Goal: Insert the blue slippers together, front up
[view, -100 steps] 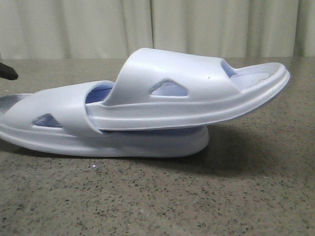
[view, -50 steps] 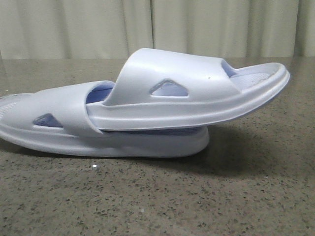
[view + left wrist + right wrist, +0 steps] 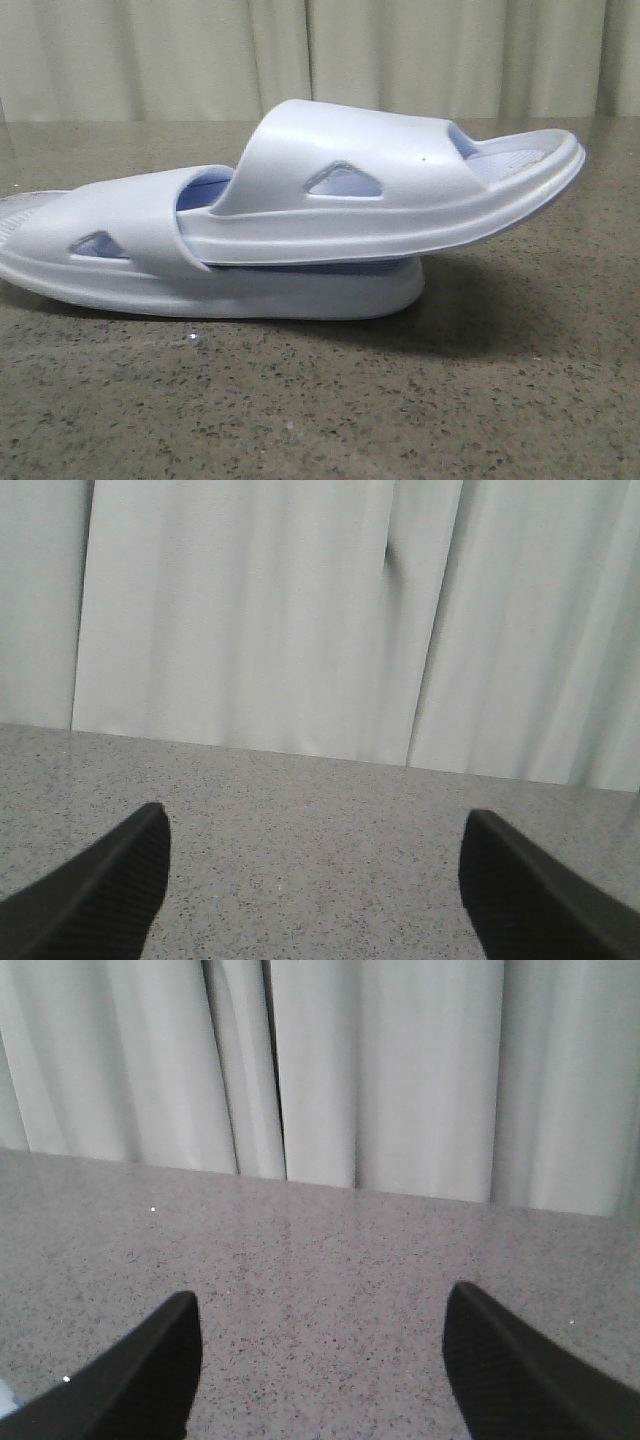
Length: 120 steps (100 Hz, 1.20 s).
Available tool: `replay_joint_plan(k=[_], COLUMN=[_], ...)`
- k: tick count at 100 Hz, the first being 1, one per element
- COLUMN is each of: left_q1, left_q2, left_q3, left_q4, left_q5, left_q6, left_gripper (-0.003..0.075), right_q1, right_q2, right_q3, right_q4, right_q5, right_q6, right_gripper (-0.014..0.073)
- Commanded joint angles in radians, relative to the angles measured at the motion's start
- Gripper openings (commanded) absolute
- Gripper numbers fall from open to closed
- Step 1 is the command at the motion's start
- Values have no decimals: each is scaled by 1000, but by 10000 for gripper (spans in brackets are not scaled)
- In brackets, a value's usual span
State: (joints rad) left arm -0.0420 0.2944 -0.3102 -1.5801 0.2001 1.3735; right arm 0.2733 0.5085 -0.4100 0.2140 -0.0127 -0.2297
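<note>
I read the insertion as done: the blue slippers sit nested at the near middle of the desk, the upper one pushed under the lower one's strap and tilting up to the right. My left gripper and right gripper are spread wide, holding nothing, over bare desk. Next I'd only check the fit and keep clear.
</note>
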Motion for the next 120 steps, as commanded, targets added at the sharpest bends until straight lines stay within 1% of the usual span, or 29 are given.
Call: replay_joint_plan(k=[1,15,34,39,60,65,70,79,84,91,96,105,113,120], left_q1=[-8,-8,-8,-8,-8,-8,-8,-8,-8,-8,-8,-8,-8,-8], left_q2=[-43,-99,-112,-112,-112,-112,-112,-112,-112,-112,-112,-112,-112,-112], left_q3=[9,74,134,143,150,150,150,150,150,150,150,150,150,150], left_q4=[-9,10,10,10,12,12,12,12,12,12,12,10,10,10], left_q5=[-9,-11,-14,-14,-16,-16,-16,-18,-18,-23,-24,-29,-36,-39], left_q6=[4,4,4,4,4,4,4,4,4,4,4,4,4,4], left_gripper=[529,529,529,529,529,527,514,450,401,318,245,131,16,16], right_q1=[-8,-8,-8,-8,-8,-8,-8,-8,-8,-8,-8,-8,-8,-8], right_q2=[-47,-113,-197,-216,-264,-260,-260,-260,-260,-260,-260,-260,-260,-260], right_q3=[6,37,39,45,72,72,72,72,72,72,72,72,72,72], right_q4=[-3,-1,1,3,20,20,20,20,20,20,20,20,20,20], right_q5=[-101,-51,130,158,127,127,132,134,134,134,134,134,134,134], right_q6=[-14,-14,-14,-14,-14,-14,-14,-14,-14,-14,-14,-14,-14,-14], right_gripper=[444,444,444,443,441,424,385,292,211,108,43,-56,-108,-107])
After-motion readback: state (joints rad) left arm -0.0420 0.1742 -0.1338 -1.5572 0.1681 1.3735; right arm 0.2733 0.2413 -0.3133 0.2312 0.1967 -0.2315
